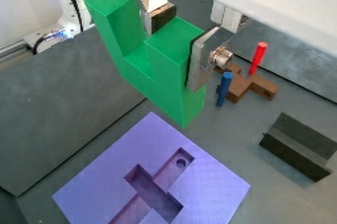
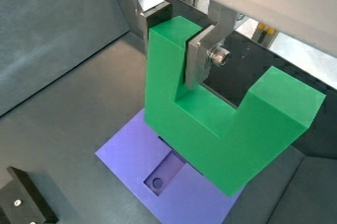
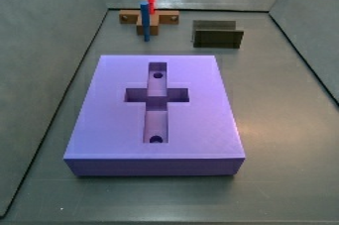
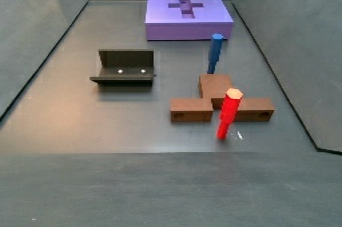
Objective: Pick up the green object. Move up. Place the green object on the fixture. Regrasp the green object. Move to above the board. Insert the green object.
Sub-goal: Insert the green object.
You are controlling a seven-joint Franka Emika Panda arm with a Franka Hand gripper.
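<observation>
We see the purple board lying flat at the centre of the grey tabletop, its cross-shaped recess facing up with a small round hole at each end. At one o'clock sits the dark fixture; at twelve o'clock the brown piece has red and blue posts beside it. The claw is out of sight here.

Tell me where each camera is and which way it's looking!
Wrist view: rides on the arm, looks down past the gripper holding the green object above the board.
Wrist view: also on the arm, from the opposite side; gripper, green object, board.
Side view: sits low by the board, faces the fixture; no robot shows.
Side view: sits at the far end, past the fixture, faces the board; no robot shows.
All four share the board.
</observation>
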